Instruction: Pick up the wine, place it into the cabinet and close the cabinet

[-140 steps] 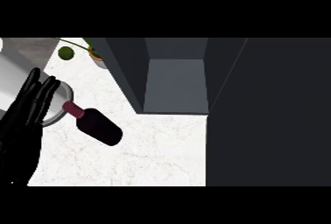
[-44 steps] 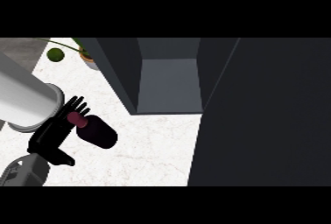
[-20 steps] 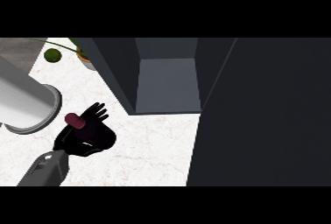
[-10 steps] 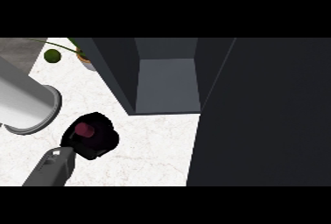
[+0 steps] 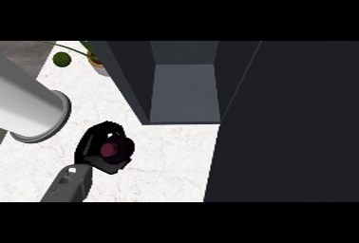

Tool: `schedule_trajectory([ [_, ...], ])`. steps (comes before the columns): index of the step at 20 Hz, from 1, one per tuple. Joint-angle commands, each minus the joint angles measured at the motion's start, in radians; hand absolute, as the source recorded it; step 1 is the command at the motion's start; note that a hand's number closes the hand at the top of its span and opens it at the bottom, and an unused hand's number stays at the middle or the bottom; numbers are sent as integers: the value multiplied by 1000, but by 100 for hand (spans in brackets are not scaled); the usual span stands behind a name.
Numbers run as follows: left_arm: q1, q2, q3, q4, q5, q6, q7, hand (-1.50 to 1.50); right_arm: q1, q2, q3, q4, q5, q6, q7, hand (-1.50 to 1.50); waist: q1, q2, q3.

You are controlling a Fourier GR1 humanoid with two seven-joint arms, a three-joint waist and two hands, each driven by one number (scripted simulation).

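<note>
Item: wine (image 5: 109,150), held in your left hand (image 5: 95,153), fingers curled round the bottle, its dark red end facing up, above the counter (image 5: 175,156) left of the open cabinet (image 5: 184,90). Step in hand: carrying. Next, likely: swing it right into the grey recess, clearing the cabinet's side wall. Right hand: not visible.

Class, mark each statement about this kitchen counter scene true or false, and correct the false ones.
1. A hand is curled round the wine. True.
2. The wine stands inside the cabinet. False: it is in the hand, over the counter, outside the cabinet.
3. The cabinet is open. True.
4. A plant shows near the view's upper left. True.
5. Both hands show. False: only one hand shows.
</note>
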Motion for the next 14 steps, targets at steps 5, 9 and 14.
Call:
schedule_trajectory([
  [5, 91, -154, -16, -256, -8, 275, -50, 150, 22, 1, -37, -59, -65, -3, 53, -150, 18, -4, 2],
  [9, 119, -159, -114, -460, 18, 309, 92, 150, -3, -26, -67, -98, -95, -5, 106, -150, 16, -7, 2],
  [14, 150, -160, -267, -681, 162, 374, 268, 150, 38, -6, -49, -57, -84, 17, 47, -150, 12, -3, 1],
])
